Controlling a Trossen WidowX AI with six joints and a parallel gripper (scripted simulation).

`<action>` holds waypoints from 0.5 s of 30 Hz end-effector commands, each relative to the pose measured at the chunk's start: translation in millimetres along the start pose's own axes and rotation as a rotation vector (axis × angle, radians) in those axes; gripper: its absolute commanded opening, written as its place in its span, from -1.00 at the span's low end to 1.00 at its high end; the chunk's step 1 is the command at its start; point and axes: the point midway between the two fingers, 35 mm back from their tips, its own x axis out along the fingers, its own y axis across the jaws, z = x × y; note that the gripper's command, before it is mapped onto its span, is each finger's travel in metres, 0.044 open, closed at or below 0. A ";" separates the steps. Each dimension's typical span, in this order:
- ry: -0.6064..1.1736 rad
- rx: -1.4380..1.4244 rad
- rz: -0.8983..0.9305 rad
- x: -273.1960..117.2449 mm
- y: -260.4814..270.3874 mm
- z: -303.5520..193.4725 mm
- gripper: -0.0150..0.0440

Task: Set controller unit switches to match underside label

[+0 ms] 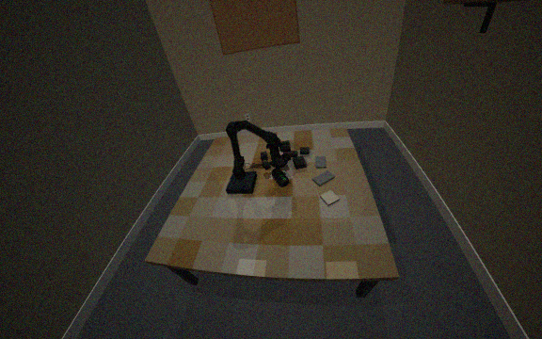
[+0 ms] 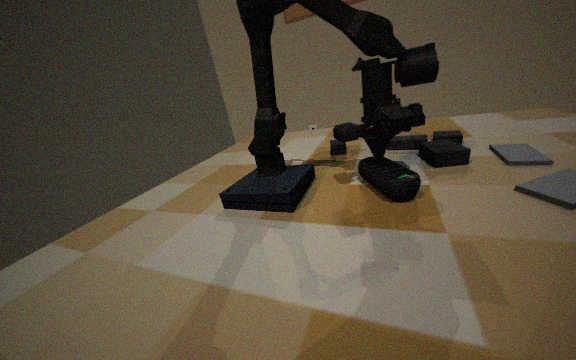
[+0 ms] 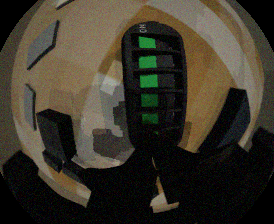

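The dark grey controller unit (image 2: 389, 178) sits flat on its base on the bench, just right of the arm's base (image 2: 268, 187). In the wrist view the controller unit (image 3: 153, 88) runs away from the camera, with a row of rocker switches whose green ends lie on the left. My gripper (image 2: 378, 154) is shut and empty, pointing straight down with its tip on or just above the unit's near end. In the wrist view the fingers (image 3: 154, 156) hide the nearest switch. The unit also shows in the top view (image 1: 280, 177), small and dim.
Several dark modules (image 2: 443, 152) and a small dark block (image 2: 338, 147) lie behind the unit. Two grey plates (image 2: 520, 154) (image 2: 565, 186) lie to the right. A white plate (image 1: 329, 197) lies further forward on the right.
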 end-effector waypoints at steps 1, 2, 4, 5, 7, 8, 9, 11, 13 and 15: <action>0.005 -0.004 -0.005 1.6 -1.5 -1.1 -0.49; 0.005 -0.004 -0.005 1.6 -1.5 -1.1 -0.49; 0.005 -0.004 -0.005 1.8 -1.4 -1.1 -0.49; 0.005 -0.004 -0.005 1.9 -1.4 -1.1 -0.49; 0.005 -0.004 -0.005 2.2 -1.4 -1.1 -0.49; 0.005 -0.004 -0.005 2.3 -1.4 -1.1 -0.49; 0.005 -0.004 -0.005 2.5 -1.4 -1.1 -0.49; 0.005 -0.004 -0.005 2.7 -1.4 -1.1 -0.49; 0.005 -0.004 -0.005 3.0 -1.4 -1.1 -0.49; 0.005 -0.004 -0.005 3.3 -1.4 -1.1 -0.49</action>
